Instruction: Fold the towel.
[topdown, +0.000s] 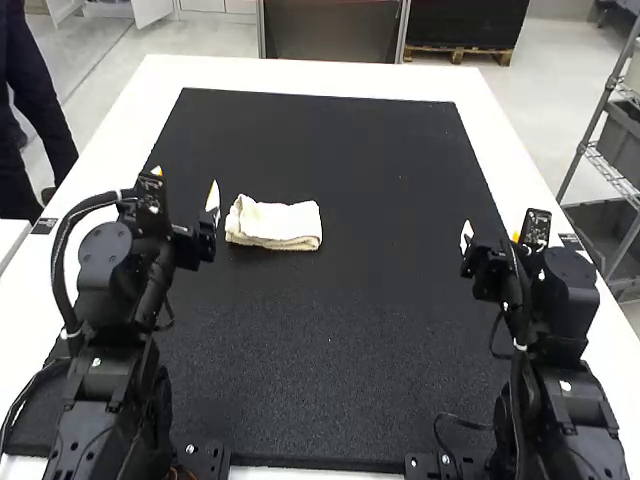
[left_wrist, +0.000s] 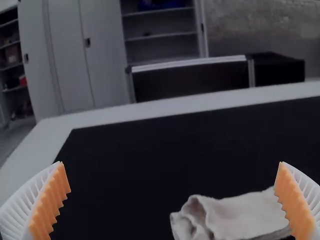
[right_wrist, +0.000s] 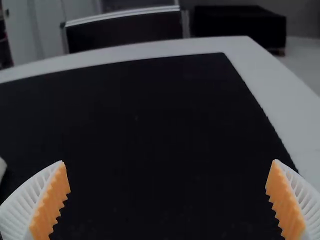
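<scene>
Okay, white table (topdown: 300, 76) rims black mat (topdown: 330, 350) at twelve o'clock; left gripper (topdown: 185, 185) and right gripper (topdown: 492, 235) spread wide, mat between; cream towel (topdown: 280, 223) folded, nine-o'clock end rumpled.

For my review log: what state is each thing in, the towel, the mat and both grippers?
Towel: folded into a small, roughly rectangular bundle, lying on the mat, held by neither gripper; layers curl loosely at one end.
Black mat: spread flat on the white table.
Left gripper: open, nothing between its fingers.
Right gripper: open, nothing between its fingers.
</scene>
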